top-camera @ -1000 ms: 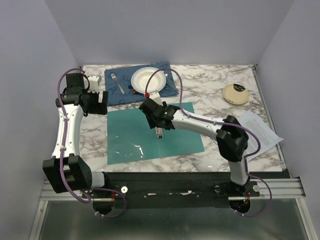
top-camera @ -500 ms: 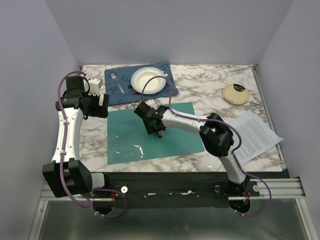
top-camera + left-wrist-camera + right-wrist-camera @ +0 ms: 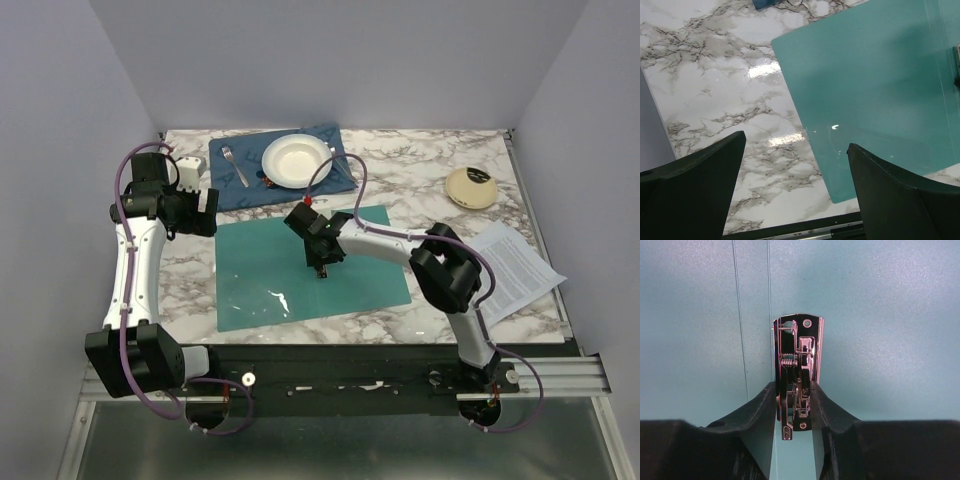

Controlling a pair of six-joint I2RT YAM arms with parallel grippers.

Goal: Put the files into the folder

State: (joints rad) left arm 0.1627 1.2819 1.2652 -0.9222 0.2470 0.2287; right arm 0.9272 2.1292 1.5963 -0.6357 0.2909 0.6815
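Your right end effector (image 3: 793,390) clamps the clip (image 3: 799,355) on the folder (image 3: 260,280); your left end effector (image 3: 796,141) hangs wide apart at left; files (image 3: 520,262) lie right.

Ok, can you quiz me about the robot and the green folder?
1. True or false: the files are inside the folder.
2. Pick one: what sits between the fingers of the right gripper? A) fork B) clip C) plate
3. Fill in: the gripper with wide open jaws, hanging over the table beside the folder, is the ____ gripper.

Key: 1. False, they lie on the table to the right of it. 2. B. 3. left
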